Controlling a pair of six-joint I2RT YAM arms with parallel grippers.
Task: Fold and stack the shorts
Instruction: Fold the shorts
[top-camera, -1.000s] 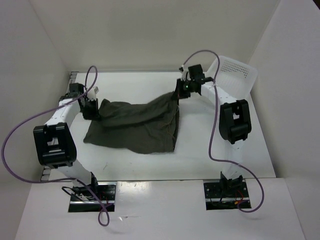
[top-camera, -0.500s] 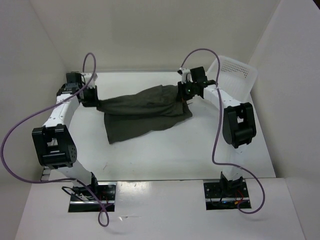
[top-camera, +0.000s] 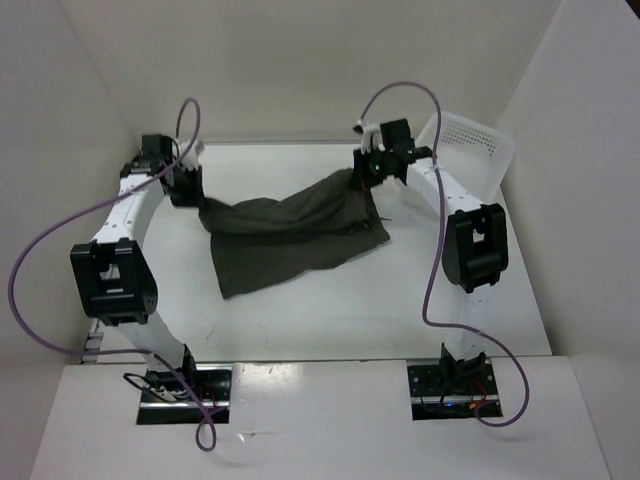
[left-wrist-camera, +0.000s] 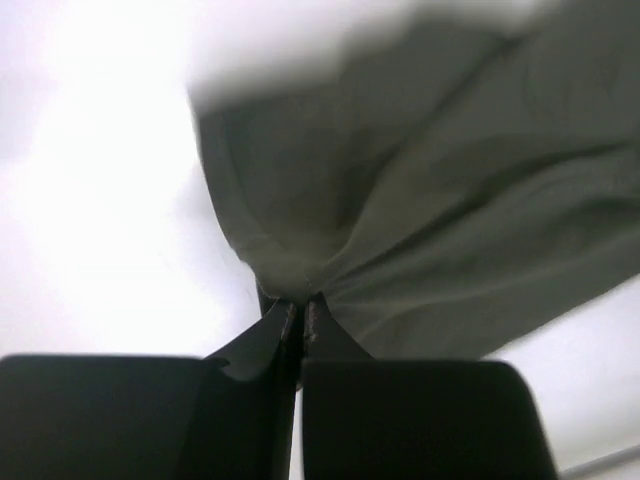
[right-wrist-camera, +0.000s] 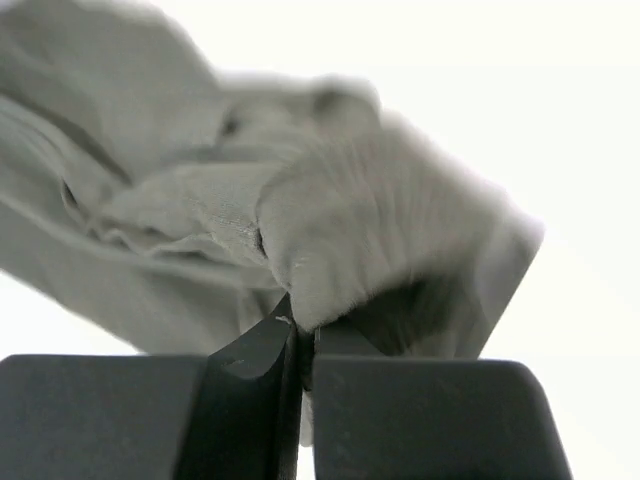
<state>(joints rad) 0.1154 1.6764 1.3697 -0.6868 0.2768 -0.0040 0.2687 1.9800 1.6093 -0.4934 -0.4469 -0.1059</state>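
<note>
The dark olive shorts (top-camera: 290, 232) hang stretched between both arms across the far half of the table, their lower edge sagging toward the tabletop. My left gripper (top-camera: 196, 198) is shut on the left corner of the shorts (left-wrist-camera: 400, 230), the cloth pinched between its tips (left-wrist-camera: 297, 312). At the far right, my right gripper (top-camera: 366, 178) is shut on a bunched fold of the shorts (right-wrist-camera: 330, 230), which spills over its tips (right-wrist-camera: 303, 325). A bit of the drawstring shows beside the cloth below my right gripper.
A white perforated basket (top-camera: 468, 150) stands tilted at the far right corner, just behind the right arm. White walls close in the table (top-camera: 330, 310) on the left, back and right. Purple cables loop off both arms.
Both grippers lifted the already stretched shorts a little higher, the left more than the right. In the last half second the cloth sagged a little and both arms shifted slightly.
</note>
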